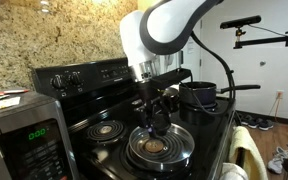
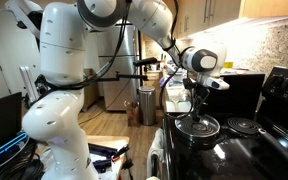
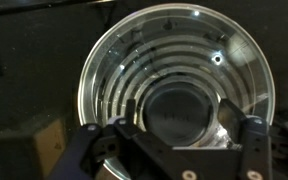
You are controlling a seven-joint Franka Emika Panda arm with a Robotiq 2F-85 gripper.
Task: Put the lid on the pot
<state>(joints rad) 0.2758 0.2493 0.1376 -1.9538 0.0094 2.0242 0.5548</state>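
**Fig. Gripper poised over the lid on the cooktop**

I hold the gripper (image 1: 156,122) directly above the lid (image 1: 160,146), which lies flat on the black cooktop (image 1: 210,148) near its front edge. In the wrist view the fingers (image 3: 249,145) stand spread wide and released on either side of the lid's black knob (image 3: 179,112), grasping nothing. The pot (image 1: 197,96) sits apart, at the cooktop's back edge near a rear corner.

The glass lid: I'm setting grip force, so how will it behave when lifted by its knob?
The glass lid has a steel rim, so it is probably stiff, heavy for its size and breakable if dropped. Its small black knob looks smooth, so the lid might swing or slip in the gripper. Lying flat, it shouldn't roll.
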